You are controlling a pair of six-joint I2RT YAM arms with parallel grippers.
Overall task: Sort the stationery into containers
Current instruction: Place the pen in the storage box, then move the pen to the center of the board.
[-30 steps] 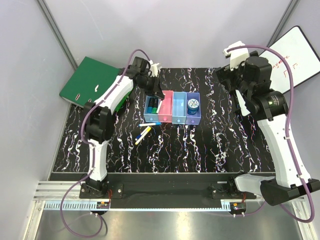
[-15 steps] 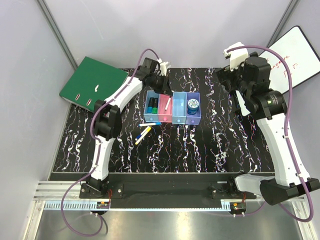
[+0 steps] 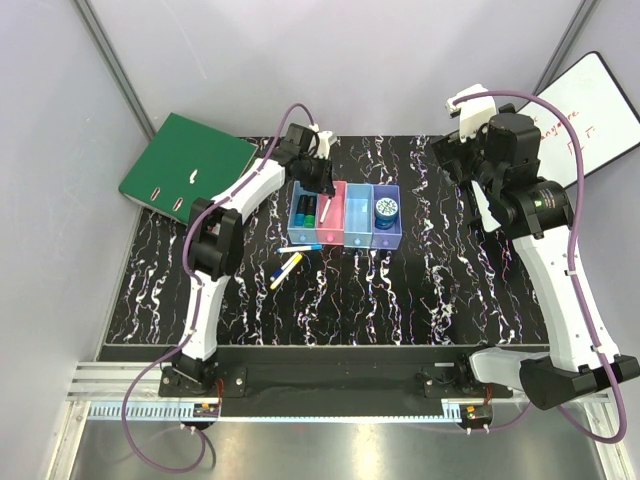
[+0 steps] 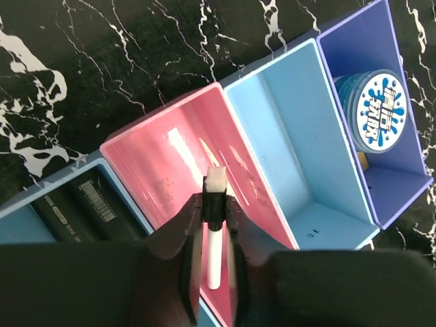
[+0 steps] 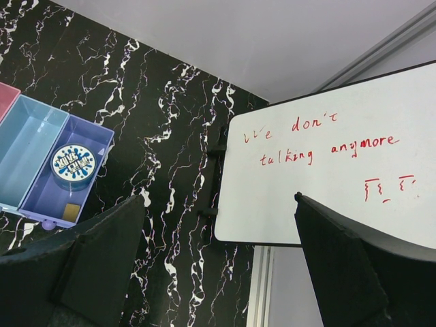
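In the left wrist view we see the left end effector (image 4: 214,204) nearly closed, its two fingers pinching a white pen (image 4: 214,262) just below its black band. The pen's tip points down into the pink bin (image 4: 163,157). The same view shows dark markers (image 4: 75,211), one with a barcode label, lying in the light blue bin (image 4: 20,228) on one side. On the other side come the second light blue bin (image 4: 286,136) and then the purple bin (image 4: 371,41), which holds the round blue tin (image 4: 379,111).

The overhead view shows the markers' colours, blue and green. It also gives us what the wrist camera misses: three loose pens on the worktop (image 3: 430,290) in front of the row. The pale blue pen (image 3: 300,247) lies just beside the front wall, and the blue and white pen (image 3: 291,261) and the yellow pen (image 3: 279,277) lie close together a little nearer. The green ring binder (image 3: 185,160) sits at the far left corner.

The right wrist view shows the right end effector (image 5: 218,228) closely. It is spread wide, holds nothing, hangs well apart from the bins and faces a whiteboard (image 5: 327,157) with red writing
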